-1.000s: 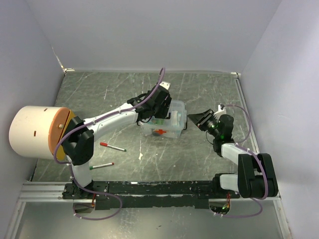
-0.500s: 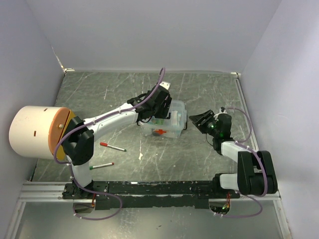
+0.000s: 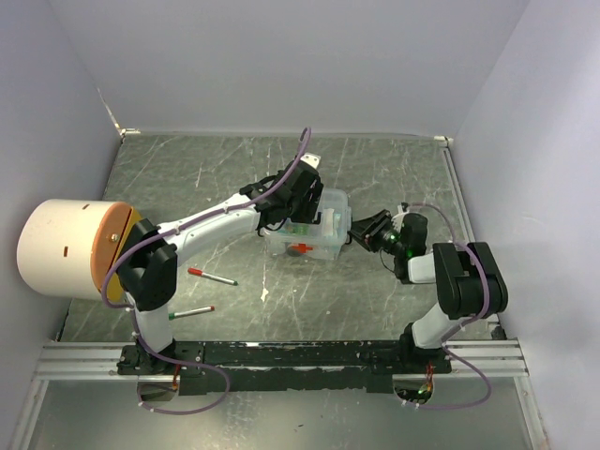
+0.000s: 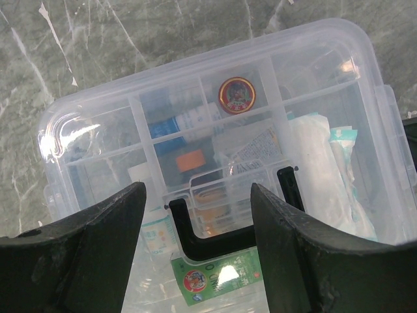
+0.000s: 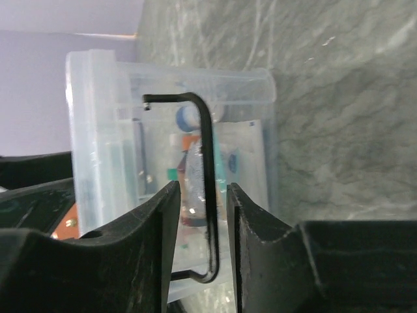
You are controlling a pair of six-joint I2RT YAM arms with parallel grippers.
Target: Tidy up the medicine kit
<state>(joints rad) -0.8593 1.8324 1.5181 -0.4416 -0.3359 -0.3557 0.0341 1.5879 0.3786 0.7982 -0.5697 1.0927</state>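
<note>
On the veined grey-green table (image 3: 234,169), the right gripper (image 5: 203,189) stands narrow, its matte fingers flanking a thin black wire clip (image 5: 206,143) without pinching it. The clip belongs to the clear, round-cornered plastic medicine kit (image 3: 314,239), which sits mid-table. Over its lid the left gripper (image 4: 199,195) spreads wide, astride the black handle (image 4: 212,246).

Over on the left sits a big white cylinder (image 3: 61,246), tipped on its side, its orange face (image 3: 113,251) turned toward the middle of the dark, marble-veined tabletop (image 3: 394,169). A red pen (image 3: 212,277) lies flat a little to the right of that face. A green pen (image 3: 192,312) lies right of the cylinder too, closer to the near edge. A metal rail (image 3: 84,361) runs along that edge, past the cylinder. Pale lilac walls (image 3: 281,66) rise behind the cylinder.
</note>
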